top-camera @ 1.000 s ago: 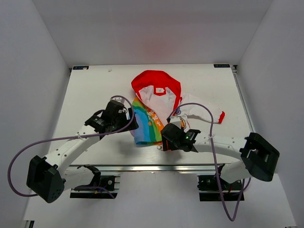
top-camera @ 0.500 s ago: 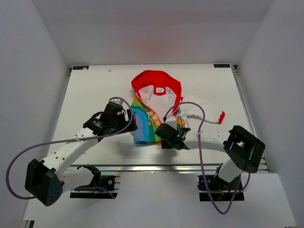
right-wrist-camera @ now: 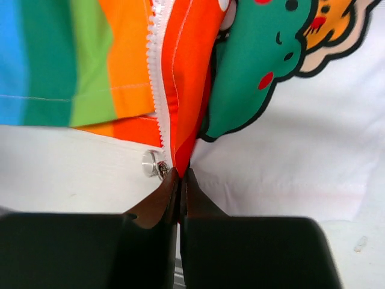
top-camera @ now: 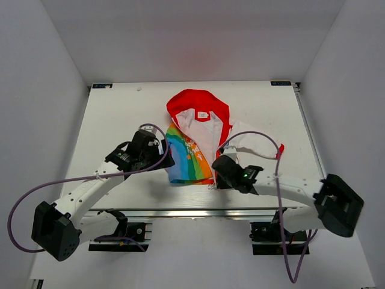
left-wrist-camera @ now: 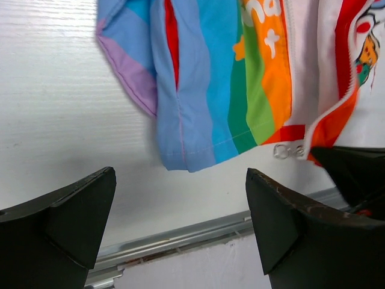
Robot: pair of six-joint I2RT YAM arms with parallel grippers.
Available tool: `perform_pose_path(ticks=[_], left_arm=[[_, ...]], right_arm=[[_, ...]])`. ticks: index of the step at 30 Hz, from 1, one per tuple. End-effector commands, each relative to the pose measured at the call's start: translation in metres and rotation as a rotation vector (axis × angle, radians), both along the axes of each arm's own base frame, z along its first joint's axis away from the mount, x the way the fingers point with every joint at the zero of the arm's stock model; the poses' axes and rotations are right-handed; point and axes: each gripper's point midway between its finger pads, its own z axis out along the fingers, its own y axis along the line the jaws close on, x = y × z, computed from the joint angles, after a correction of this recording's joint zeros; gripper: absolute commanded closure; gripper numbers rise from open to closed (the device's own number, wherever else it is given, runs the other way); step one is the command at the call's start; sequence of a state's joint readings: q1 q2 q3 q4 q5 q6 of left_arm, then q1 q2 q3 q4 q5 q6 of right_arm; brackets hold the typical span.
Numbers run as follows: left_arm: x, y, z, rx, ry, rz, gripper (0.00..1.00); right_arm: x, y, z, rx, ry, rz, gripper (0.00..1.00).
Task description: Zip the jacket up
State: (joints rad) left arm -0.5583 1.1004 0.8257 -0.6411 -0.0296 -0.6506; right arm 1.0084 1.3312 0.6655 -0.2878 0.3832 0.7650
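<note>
Small cloth jacket (top-camera: 195,141), red hood, rainbow front, lies unzipped, middle of top view. Right claw (right-wrist-camera: 180,180) pressed together, pinching bottom hem by white zipper teeth (right-wrist-camera: 157,90). Left claw (left-wrist-camera: 180,180) spread wide, holding nothing. Risk: thin pinch slips, cloth bunches, zipper ends miss.

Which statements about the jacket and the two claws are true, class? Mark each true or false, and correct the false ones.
1. The right claw is shut on the jacket at its bottom edge, by the zipper. True.
2. The left claw is shut on the jacket too. False: it is open, holding nothing.
3. The red hood lies at the far end, away from the arm bases. True.
4. The jacket hangs over the near edge. False: it lies on the table.
</note>
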Motion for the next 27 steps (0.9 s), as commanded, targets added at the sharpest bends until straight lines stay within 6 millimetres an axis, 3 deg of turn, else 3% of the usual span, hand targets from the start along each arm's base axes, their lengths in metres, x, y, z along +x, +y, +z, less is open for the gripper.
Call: perform_pose_path(ticks=[1,5,6,9,10,11,13,14,15,16,17,18,27], left_arm=[[-0.001,-0.023,0.014,-0.080,0.001,-0.090,0.02],[-0.003,-0.046,0.014,-0.047,0.012,-0.134,0.02],[-0.007,-0.062,0.024,-0.050,-0.005,-0.174,0.02],[-0.011,-0.088,0.014,-0.025,0.026,-0.212,0.02],[-0.009,-0.099,0.020,-0.041,0.024,-0.218,0.02],[-0.008,-0.107,0.007,-0.015,0.054,-0.223,0.02],[-0.008,-0.130,0.012,-0.014,0.064,-0.243,0.02],[-0.010,-0.134,-0.008,0.038,0.126,-0.243,0.03],[-0.012,-0.141,-0.013,0.049,0.148,-0.257,0.05],[-0.010,-0.146,-0.010,0.065,0.173,-0.252,0.06],[-0.008,-0.146,-0.016,0.092,0.197,-0.241,0.06],[-0.007,-0.147,-0.034,0.144,0.241,-0.227,0.07],[0.007,-0.166,-0.069,0.224,0.328,-0.166,0.11]], right_arm=[[0.014,0.006,0.039,0.178,-0.075,0.016,1.00],[0.028,-0.022,0.055,0.238,-0.120,-0.029,1.00],[0.029,-0.028,0.060,0.237,-0.138,-0.035,1.00],[0.034,-0.044,0.065,0.230,-0.165,-0.078,1.00],[0.034,-0.047,0.065,0.228,-0.169,-0.085,1.00],[0.035,-0.051,0.065,0.231,-0.176,-0.101,1.00],[0.036,-0.055,0.063,0.233,-0.176,-0.119,1.00],[0.037,-0.058,0.064,0.236,-0.181,-0.133,1.00],[0.036,-0.061,0.060,0.233,-0.177,-0.139,1.00],[0.037,-0.063,0.060,0.232,-0.178,-0.147,1.00],[0.037,-0.065,0.060,0.232,-0.181,-0.157,1.00],[0.036,-0.067,0.058,0.231,-0.182,-0.161,1.00],[0.035,-0.081,0.058,0.238,-0.205,-0.198,1.00]])
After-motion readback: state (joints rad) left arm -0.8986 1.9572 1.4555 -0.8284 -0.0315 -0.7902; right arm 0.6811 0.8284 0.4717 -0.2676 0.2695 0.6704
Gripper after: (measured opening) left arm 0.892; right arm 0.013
